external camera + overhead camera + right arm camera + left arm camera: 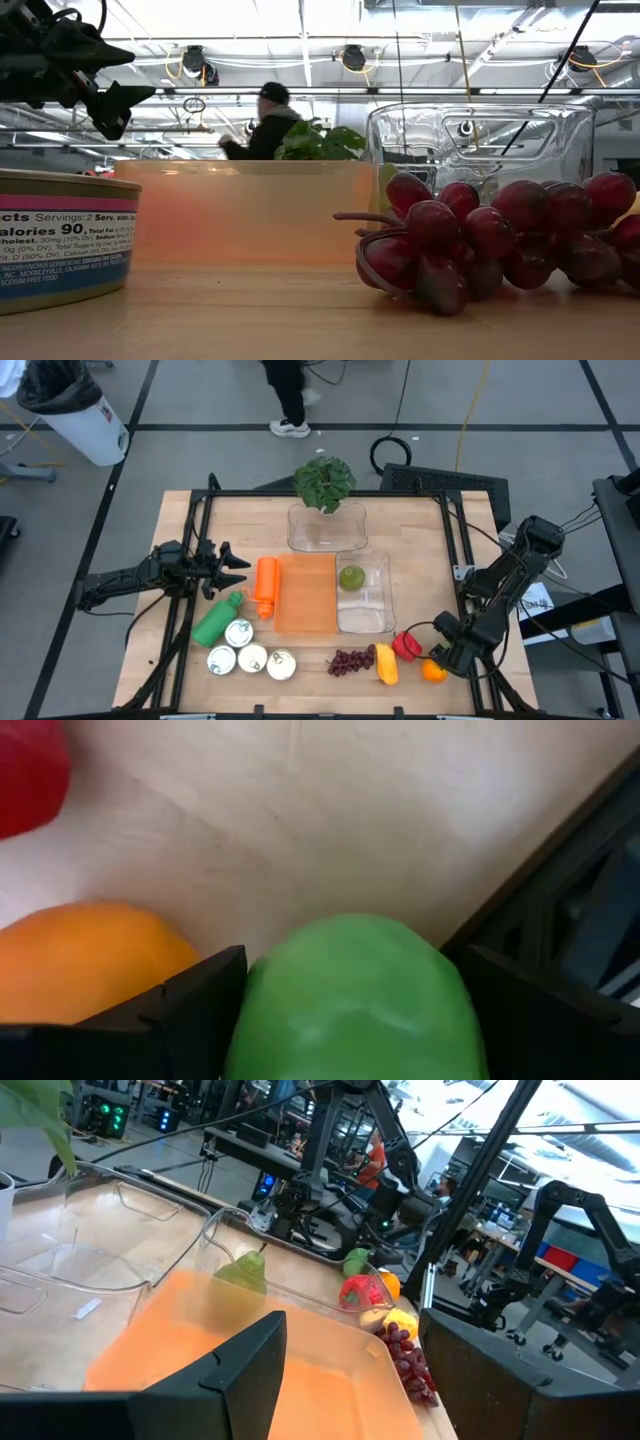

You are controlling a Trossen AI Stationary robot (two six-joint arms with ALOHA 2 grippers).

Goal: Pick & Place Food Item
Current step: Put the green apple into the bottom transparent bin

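Reaching down at the table's near right corner, the right gripper (443, 660) has its two fingers spread wide on either side of a green food item (350, 1000), which sits between them on the wood; I cannot tell if the fingers touch it. An orange (85, 960) lies just beside the green one, and a red pepper (407, 647) is near. The black frame edge (560, 880) runs close by on the other side, so there is little room there. The left gripper (232, 566) hangs above the table's left side with its fingers partly spread and nothing between them, beside an orange bottle (265, 586) and a green bottle (217, 622). An orange tray (305, 593) and two clear bins (365, 610) fill the middle, with a green pear (351, 577) in one bin. Grapes (490, 240), a yellow pepper (386, 664) and four cans (252, 657) line the near edge. Bare wood shows between the bin and the right frame.
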